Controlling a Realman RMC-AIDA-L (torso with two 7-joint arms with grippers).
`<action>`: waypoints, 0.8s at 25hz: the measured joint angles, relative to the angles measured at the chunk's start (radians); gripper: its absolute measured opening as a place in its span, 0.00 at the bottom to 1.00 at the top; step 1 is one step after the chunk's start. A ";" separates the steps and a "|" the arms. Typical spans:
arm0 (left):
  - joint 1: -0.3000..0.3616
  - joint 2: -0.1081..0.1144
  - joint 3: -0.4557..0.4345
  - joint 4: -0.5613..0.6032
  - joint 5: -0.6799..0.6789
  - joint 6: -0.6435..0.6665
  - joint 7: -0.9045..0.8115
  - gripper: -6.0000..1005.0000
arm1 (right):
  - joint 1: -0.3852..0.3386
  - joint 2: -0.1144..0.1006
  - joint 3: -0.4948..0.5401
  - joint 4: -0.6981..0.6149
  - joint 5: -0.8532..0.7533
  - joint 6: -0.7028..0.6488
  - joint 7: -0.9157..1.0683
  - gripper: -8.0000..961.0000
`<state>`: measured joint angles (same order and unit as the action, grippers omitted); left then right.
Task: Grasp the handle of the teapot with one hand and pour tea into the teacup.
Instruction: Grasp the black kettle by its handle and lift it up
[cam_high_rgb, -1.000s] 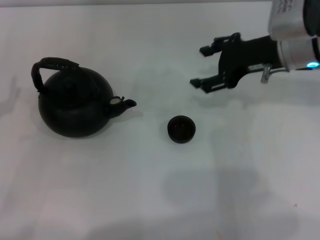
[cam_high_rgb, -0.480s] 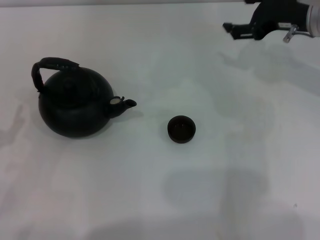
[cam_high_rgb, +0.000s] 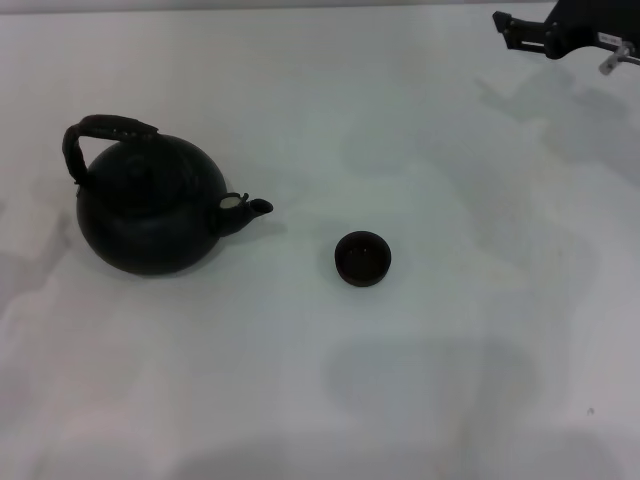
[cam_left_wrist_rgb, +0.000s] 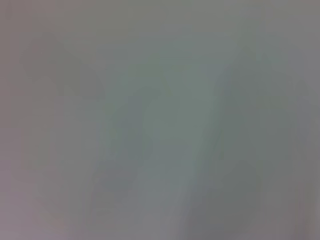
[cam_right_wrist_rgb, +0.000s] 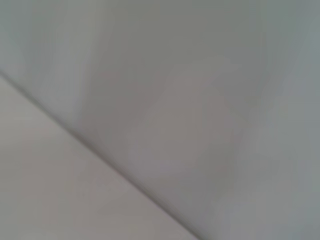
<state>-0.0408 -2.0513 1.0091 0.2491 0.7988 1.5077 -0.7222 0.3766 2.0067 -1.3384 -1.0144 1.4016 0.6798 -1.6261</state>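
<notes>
Right gripper (cam_high_rgb: 520, 28), cropped at the far corner: finger spread cannot be told.

1. I see a big flat white table top (cam_high_rgb: 300, 400) that fills almost all I can look at.
2. Soft grey shadows (cam_high_rgb: 430, 375) lie on it near me.
3. A thin grey strip (cam_high_rgb: 250, 4) runs along its far edge.
4. The light is soft and even.
</notes>
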 joint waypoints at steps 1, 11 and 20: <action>-0.002 -0.001 0.000 0.018 0.014 -0.020 -0.013 0.87 | -0.009 0.000 0.004 0.007 0.049 -0.001 -0.039 0.88; -0.018 -0.020 -0.002 0.226 0.183 -0.180 -0.136 0.87 | -0.057 -0.002 0.143 0.159 0.438 0.162 -0.351 0.88; -0.021 -0.023 0.000 0.300 0.322 -0.158 -0.144 0.87 | -0.073 -0.001 0.211 0.187 0.459 0.188 -0.369 0.88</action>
<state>-0.0615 -2.0748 1.0089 0.5487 1.1209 1.3494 -0.8663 0.3037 2.0059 -1.1278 -0.8273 1.8605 0.8677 -1.9956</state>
